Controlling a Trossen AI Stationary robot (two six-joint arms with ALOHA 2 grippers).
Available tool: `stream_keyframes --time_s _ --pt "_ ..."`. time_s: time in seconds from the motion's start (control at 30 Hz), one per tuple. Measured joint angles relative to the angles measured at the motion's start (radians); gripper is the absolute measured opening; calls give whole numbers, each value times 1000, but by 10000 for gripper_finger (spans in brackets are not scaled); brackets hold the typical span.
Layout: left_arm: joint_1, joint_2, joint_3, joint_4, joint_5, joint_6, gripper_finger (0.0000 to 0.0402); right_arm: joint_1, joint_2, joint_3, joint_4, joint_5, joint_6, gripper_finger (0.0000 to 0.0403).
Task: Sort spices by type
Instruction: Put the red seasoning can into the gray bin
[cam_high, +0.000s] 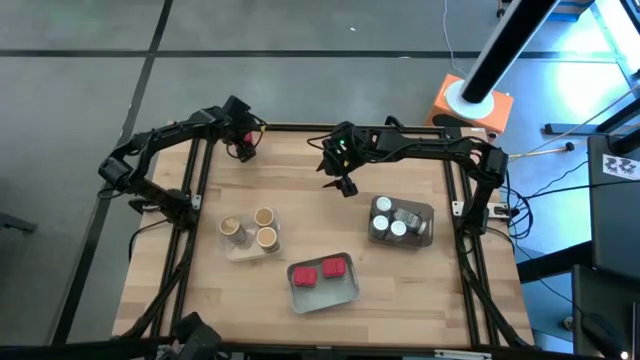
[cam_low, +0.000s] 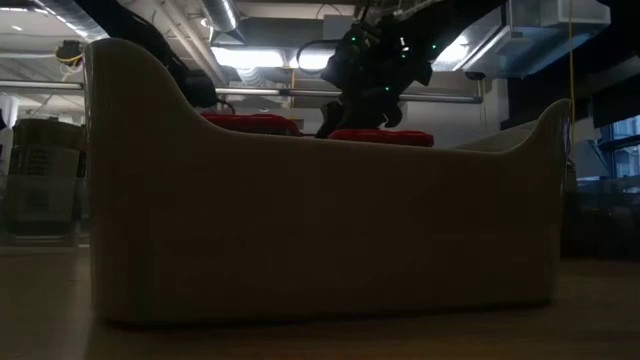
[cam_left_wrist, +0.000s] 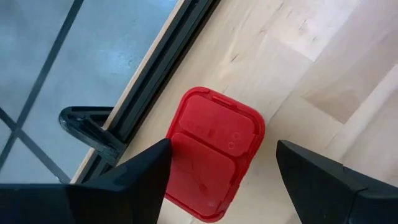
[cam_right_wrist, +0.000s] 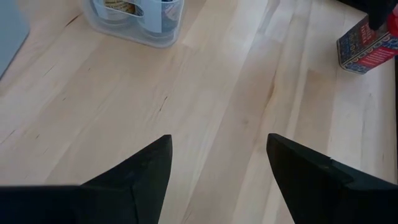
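Sorting looks nearly finished — one red packet (cam_left_wrist: 211, 152) is left loose near the far left corner of the worktop (cam_high: 300, 180), just beside the dark frame rail (cam_left_wrist: 155, 81), and the left gripper (cam_left_wrist: 224, 174) hangs right above it with its jaws spread wide, one finger to either side and nothing held. By my reading this is the pick of the last packet: the next move calls for a straight drop, a close across the packet's narrow sides, then a carry to the tray (cam_high: 345, 292) by the near edge, where two red packets (cam_high: 320, 271) already lie with bare room beside them. Three tan cylinders (cam_high: 251, 229) fill a clear tray toward the left edge, and the white-lidded jars (cam_high: 392, 225) sit grouped in a third tray toward the right edge; both lie clear of that path. The right gripper (cam_high: 343, 170) hovers over bare wood at the far middle, jaws apart and empty — it is near the route only if the left arm swings wide. The rail so close to the packet is the main hazard, since the outer finger could catch it.
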Motion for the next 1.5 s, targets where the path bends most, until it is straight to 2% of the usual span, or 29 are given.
stream_keyframes --time_s 0.23,0.63,0.87,0.97,1.1,1.5 --pt "9 -9 21 -29 21 17 272 0 0 0 3 0 0 262" --pt "8 -21 19 9 -12 23 272 0 0 0 4 0 0 262" --pt "-1 -24 49 23 -138 21 272 0 0 0 4 0 0 262" --pt "11 -24 49 -2 -97 26 272 0 0 0 -1 0 0 262" --pt "42 -11 49 -1 33 26 272 0 0 0 0 0 0 262" --pt "84 75 50 -15 73 51 272 0 0 0 0 0 0 262"
